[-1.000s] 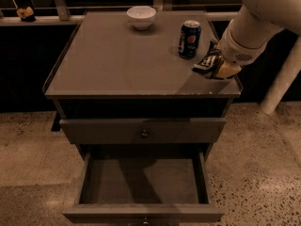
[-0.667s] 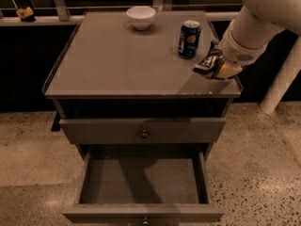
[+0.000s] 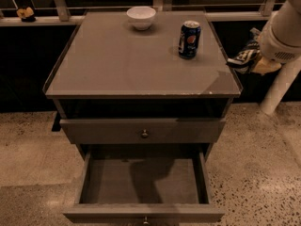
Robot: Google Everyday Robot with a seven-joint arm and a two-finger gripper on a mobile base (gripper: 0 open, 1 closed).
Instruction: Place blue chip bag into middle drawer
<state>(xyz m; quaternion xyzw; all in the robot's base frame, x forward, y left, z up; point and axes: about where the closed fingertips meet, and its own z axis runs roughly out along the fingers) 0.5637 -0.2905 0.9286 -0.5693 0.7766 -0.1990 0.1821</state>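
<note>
End effector right of cabinet, closed around blue chip bag, middle drawer open, floor bare

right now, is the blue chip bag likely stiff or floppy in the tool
Probably floppy: the blue chip bag looks crumpled where it sticks out of the tool, which grips it beyond the right edge of the table. Likely light too, since one pinch holds it in the air.

A bowl and can are borne on the cabinet top; the gripper, clamped on the bag, is held off its right edge.
</note>
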